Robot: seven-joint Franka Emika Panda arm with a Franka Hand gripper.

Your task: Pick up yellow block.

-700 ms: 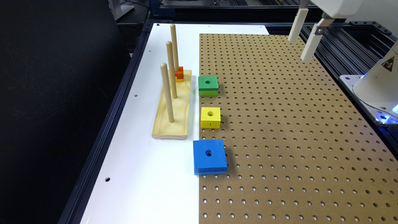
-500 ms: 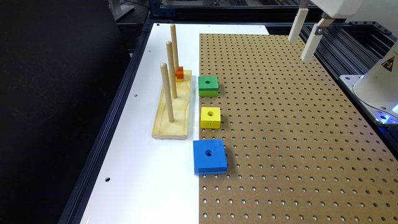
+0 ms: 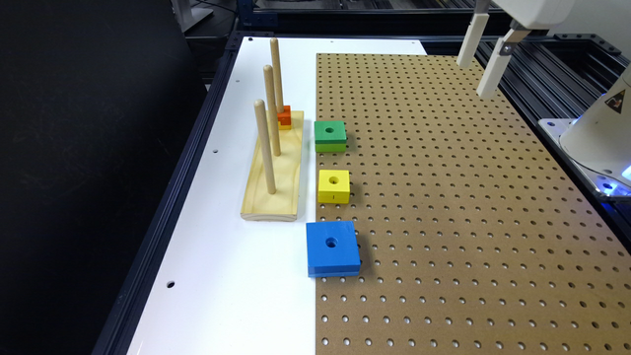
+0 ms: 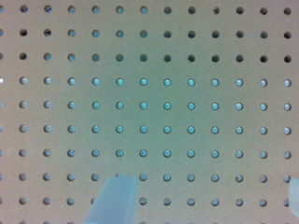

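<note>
The yellow block [image 3: 333, 186] lay flat on the pegboard [image 3: 468, 207], close to the board's edge on the exterior view's left, its round centre hole facing straight up. Its top face was square, so it had no clear long axis; its sides ran roughly in line with the board's edge. It sat between the green block [image 3: 330, 136], farther from the camera, and the larger blue block [image 3: 333, 248], nearer, apart from both. Just beside it on the white tabletop [image 3: 236, 276] stood the wooden peg base [image 3: 272, 180] with three upright pegs, and a small orange block [image 3: 284, 117] rested at the base's far end.

The gripper [image 3: 477, 76] hung above the far corner of the pegboard, on the exterior view's right, well apart from the yellow block. The exterior view showed all the blocks and the peg base. The wrist view looked down on bare pegboard [image 4: 154, 93] with rows of holes, and it showed what the other could not settle: the jaws stood spread wide, one pale fingertip [image 4: 114, 200] and the edge of the other far apart, with nothing between them.
</note>
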